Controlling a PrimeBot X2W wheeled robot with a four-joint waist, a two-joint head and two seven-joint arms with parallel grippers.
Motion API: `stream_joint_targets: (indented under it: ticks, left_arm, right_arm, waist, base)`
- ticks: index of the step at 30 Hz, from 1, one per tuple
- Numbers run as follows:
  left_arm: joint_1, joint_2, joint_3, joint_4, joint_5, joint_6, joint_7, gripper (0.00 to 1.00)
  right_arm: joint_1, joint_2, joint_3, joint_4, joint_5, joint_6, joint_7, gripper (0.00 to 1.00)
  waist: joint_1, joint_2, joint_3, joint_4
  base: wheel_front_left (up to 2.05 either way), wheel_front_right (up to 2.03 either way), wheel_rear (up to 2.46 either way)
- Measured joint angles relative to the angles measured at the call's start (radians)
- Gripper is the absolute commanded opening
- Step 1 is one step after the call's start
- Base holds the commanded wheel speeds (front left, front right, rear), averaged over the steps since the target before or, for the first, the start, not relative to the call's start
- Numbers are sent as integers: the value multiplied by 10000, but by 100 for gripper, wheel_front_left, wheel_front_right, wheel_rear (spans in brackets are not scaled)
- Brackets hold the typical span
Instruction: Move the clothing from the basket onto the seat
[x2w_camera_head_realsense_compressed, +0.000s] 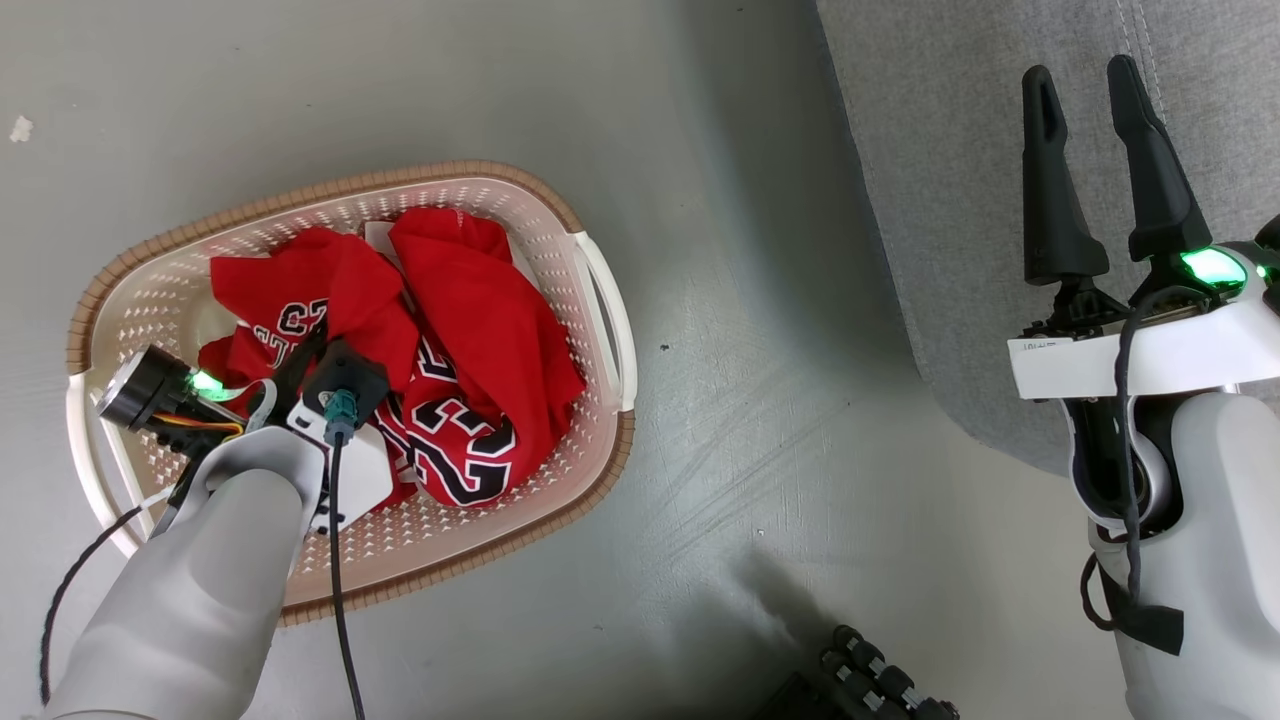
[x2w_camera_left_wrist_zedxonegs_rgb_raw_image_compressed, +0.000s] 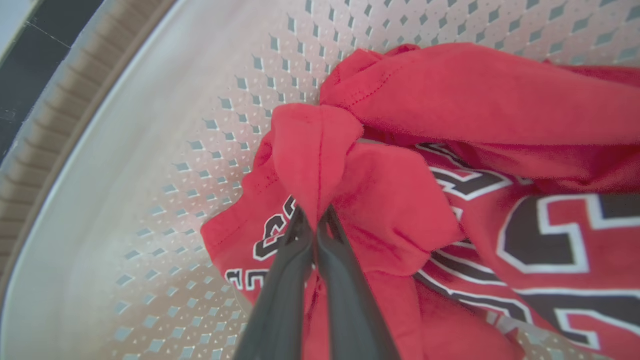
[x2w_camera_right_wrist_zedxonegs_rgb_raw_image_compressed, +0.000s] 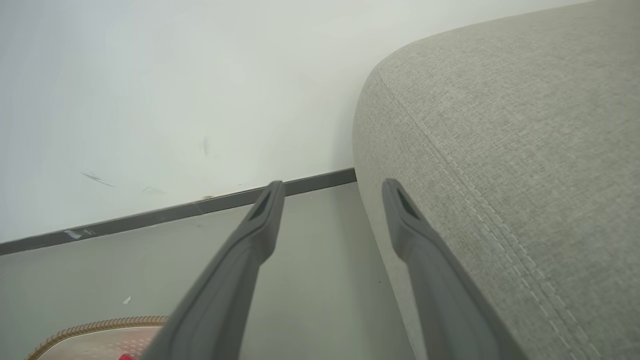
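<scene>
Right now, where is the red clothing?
The clothing lies heaped in the basket on the floor, left of centre in the head view, with the left gripper shut on a fold of it; the seat stands apart at the upper right.

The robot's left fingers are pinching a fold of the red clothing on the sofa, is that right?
Not quite: the clothing lies in the basket, not on the sofa. The left wrist view shows the left fingers pinching a fold of it there.

seat (x2w_camera_head_realsense_compressed: 940, 200) cut off by frame edge, basket (x2w_camera_head_realsense_compressed: 450, 172) rim partly behind left forearm (x2w_camera_head_realsense_compressed: 200, 580)
</scene>
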Motion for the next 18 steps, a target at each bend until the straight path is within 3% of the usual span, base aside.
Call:
stream_joint_targets:
  ticks: [18]
  left_arm:
    - [412,-59,146,-1091,-504,73,-339,0]
  right_arm:
    - [-186,-8,134,577,-46,0,-12,100]
  waist:
    - [0,0,-775,439]
  base:
    - [0,0,0]
